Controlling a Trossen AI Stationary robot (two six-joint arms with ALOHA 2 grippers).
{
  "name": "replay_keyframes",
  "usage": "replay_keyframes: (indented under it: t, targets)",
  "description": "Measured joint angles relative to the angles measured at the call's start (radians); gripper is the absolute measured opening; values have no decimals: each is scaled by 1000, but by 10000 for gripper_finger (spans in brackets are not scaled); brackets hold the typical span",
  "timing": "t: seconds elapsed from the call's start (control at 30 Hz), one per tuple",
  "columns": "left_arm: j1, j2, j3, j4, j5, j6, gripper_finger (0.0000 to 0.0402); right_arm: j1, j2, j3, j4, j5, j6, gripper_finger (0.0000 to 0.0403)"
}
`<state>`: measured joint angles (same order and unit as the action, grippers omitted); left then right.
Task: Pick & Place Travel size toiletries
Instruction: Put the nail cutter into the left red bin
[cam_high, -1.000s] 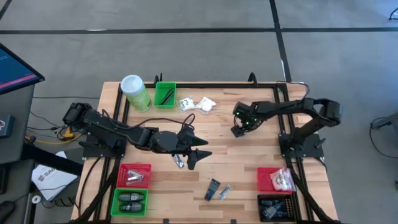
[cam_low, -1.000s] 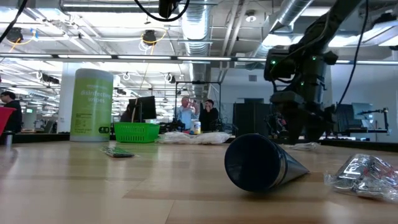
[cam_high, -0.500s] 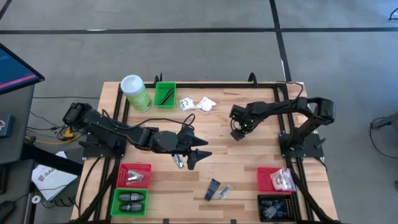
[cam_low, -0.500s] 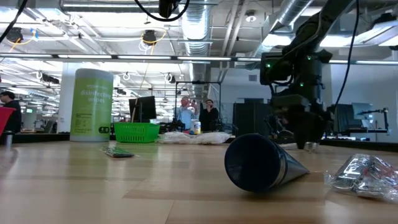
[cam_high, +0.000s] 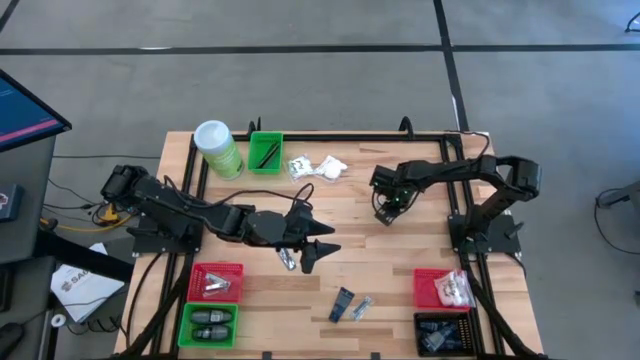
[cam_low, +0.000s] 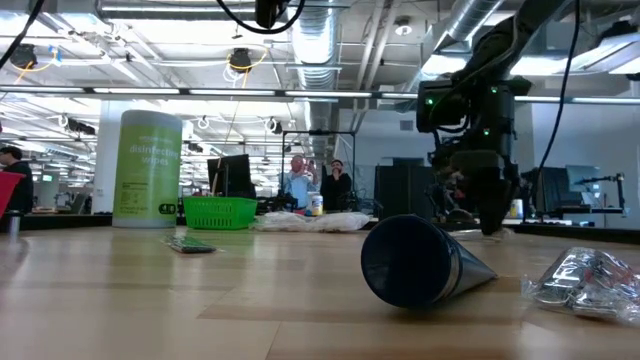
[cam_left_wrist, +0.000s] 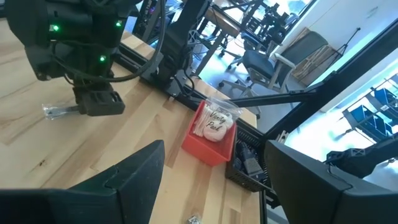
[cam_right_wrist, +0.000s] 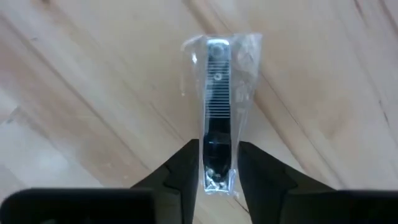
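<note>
Silvery packet (cam_right_wrist: 217, 112) between right end effector (cam_right_wrist: 217, 167) fingers, wrist-only

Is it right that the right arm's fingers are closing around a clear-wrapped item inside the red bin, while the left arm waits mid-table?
Not quite. The clear-wrapped item lies on the bare wooden table, not in a red bin; the right wrist view shows wood all around it. The right gripper does have its fingers either side of it, and the left gripper does wait mid-table.

Pale green canister (cam_high: 217, 148) with white lid, bright green bin (cam_high: 265, 152), red bins (cam_high: 216, 282), light wood table (cam_high: 380, 270)
</note>
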<state>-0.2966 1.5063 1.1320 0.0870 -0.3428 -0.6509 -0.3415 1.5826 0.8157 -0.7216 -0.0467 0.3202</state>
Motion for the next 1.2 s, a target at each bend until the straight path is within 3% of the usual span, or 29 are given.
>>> replay_keyframes:
  t: [0.3, 0.77, 0.97, 1.2]
  targets:
    - [1, 0, 0, 0, 0, 12, 273, -1, 10, 19, 4, -5, -103, 117]
    - [1, 0, 0, 0, 0, 7, 273, 0, 10, 19, 21, -8, -147, 222]
    - [1, 0, 0, 1, 0, 7, 273, 0, 15, 19, 35, -6, -159, 215]
    - [1, 0, 0, 5, -1, 7, 273, 17, 114, 29, 16, -6, -200, 180]
